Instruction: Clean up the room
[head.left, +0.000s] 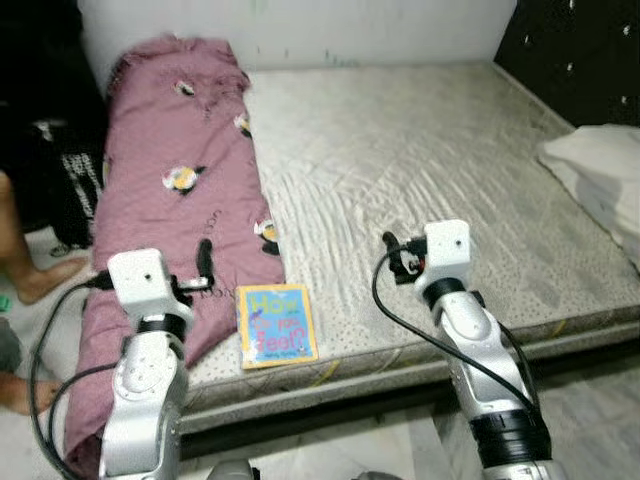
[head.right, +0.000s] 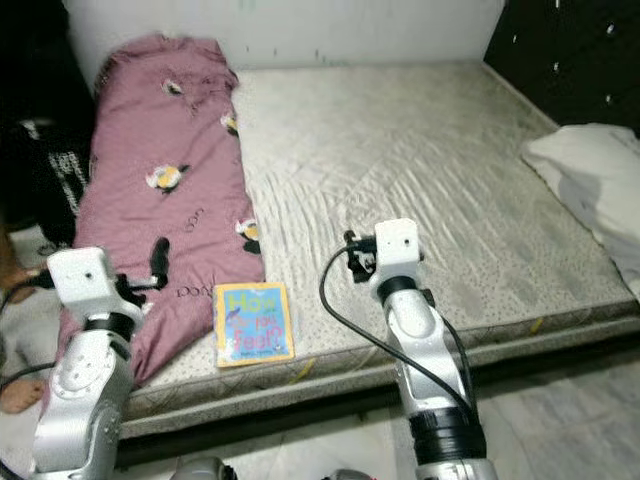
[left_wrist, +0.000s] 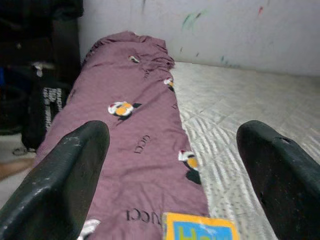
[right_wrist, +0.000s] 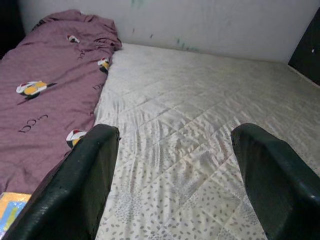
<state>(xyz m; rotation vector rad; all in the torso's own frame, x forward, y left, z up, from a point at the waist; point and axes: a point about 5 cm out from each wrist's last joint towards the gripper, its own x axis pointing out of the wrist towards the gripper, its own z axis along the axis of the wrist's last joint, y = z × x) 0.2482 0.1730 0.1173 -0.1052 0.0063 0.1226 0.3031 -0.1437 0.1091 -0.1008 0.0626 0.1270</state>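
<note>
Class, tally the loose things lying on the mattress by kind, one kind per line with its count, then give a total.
Books: 1, the yellow and blue book at the near edge.
Blankets: 1, the maroon blanket along the robot's left side.
Pillows: 1, the white pillow at the robot's right.
Total: 3

silver jointed arms — white boxy wrist blocks, looping black cables, black end effector fingers (left_wrist: 65, 185).
</note>
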